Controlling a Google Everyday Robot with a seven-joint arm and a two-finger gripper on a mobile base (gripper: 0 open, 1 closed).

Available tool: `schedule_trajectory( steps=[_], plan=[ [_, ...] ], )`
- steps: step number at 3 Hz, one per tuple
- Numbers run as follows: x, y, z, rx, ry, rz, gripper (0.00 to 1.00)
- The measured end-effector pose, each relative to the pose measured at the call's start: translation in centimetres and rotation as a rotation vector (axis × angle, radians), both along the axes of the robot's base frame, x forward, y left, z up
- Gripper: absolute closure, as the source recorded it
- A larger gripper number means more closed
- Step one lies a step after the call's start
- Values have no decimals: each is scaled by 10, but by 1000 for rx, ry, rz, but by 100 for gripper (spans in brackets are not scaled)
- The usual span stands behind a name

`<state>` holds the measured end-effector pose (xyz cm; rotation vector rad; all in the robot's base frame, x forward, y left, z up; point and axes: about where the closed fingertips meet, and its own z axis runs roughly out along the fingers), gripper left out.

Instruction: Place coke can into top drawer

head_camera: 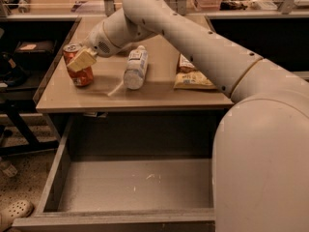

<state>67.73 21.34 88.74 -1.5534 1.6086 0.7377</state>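
Note:
The coke can (83,76) is red-orange with a silver top and stands upright near the left edge of the tan tabletop (159,96). My gripper (80,62) is at the can, its pale tip lying across the can's upper front, with the white arm reaching in from the right. The top drawer (137,185) is pulled open below the table's front edge, and nothing lies on its scuffed grey bottom. The can is on the table, above and behind the drawer's left part.
A white plastic bottle (136,67) lies on its side just right of the can. A snack bag (192,77) lies further right. My arm's large body (263,153) covers the drawer's right side. A dark cart (21,62) stands left of the table, and a shoe (14,211) is on the floor.

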Motion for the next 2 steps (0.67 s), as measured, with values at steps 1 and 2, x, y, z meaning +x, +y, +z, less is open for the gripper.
schedule_trajectory(
  steps=[1,2],
  plan=[
    [-14,-5,5,12,-13,-8,100],
    [-45,-17,13,32,3,-65,100]
  ],
)
